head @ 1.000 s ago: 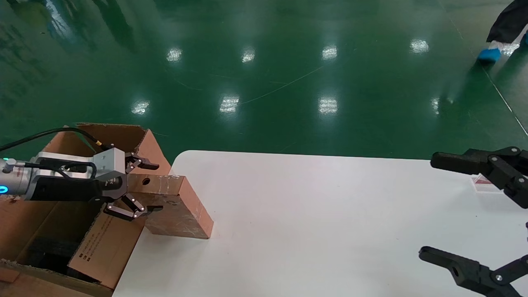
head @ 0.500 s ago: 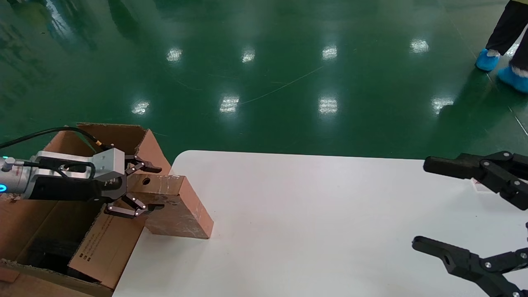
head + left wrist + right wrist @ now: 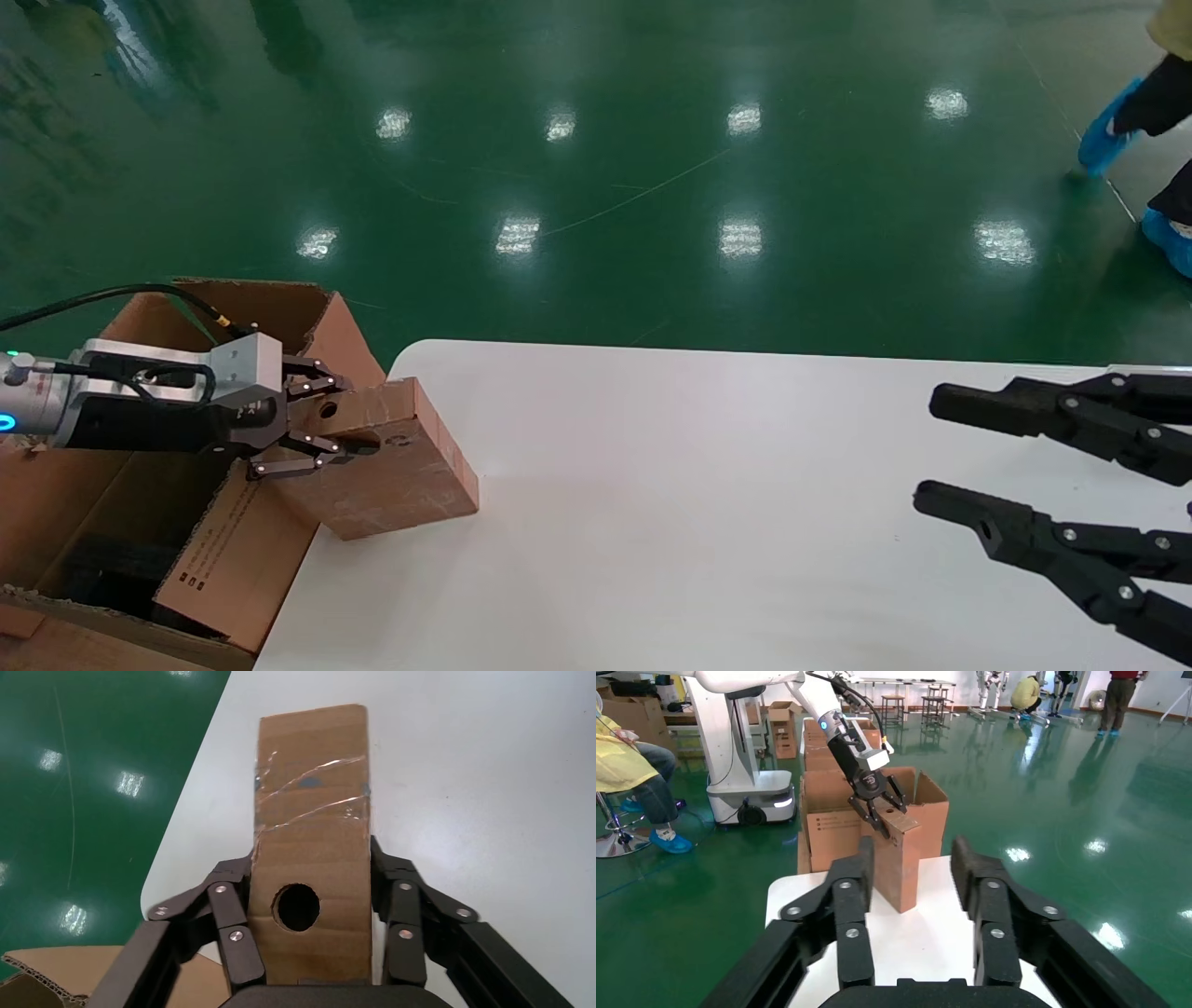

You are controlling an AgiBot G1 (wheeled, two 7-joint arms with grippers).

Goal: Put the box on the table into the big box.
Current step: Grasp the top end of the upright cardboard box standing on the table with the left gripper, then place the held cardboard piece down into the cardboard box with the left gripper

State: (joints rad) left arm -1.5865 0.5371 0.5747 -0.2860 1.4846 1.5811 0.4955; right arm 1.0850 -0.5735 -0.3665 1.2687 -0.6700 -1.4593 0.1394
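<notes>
I have the left gripper (image 3: pixel 312 431) clamped on the near end of the box (image 3: pixel 391 466), one finger (image 3: pixel 232 941) pressed to each side of the face with the round hole. The box stands upright near the table's (image 3: pixel 708 522) left edge, and its far end appears to rest on the white top, though I cannot confirm contact. The big box (image 3: pixel 233 559) stands just beside that edge, its printed flap leaning against it, with black foam visible inside.

The right gripper (image 3: pixel 968 457) is idle over the right side of the table, fingers spread, holding nothing.

My assessment: the grasp is made and the lift has yet to begin. Next, I judge, the box must come clear of the table, pass left over the flap, then lower into the opening before release. The flap could snag the trailing end.
</notes>
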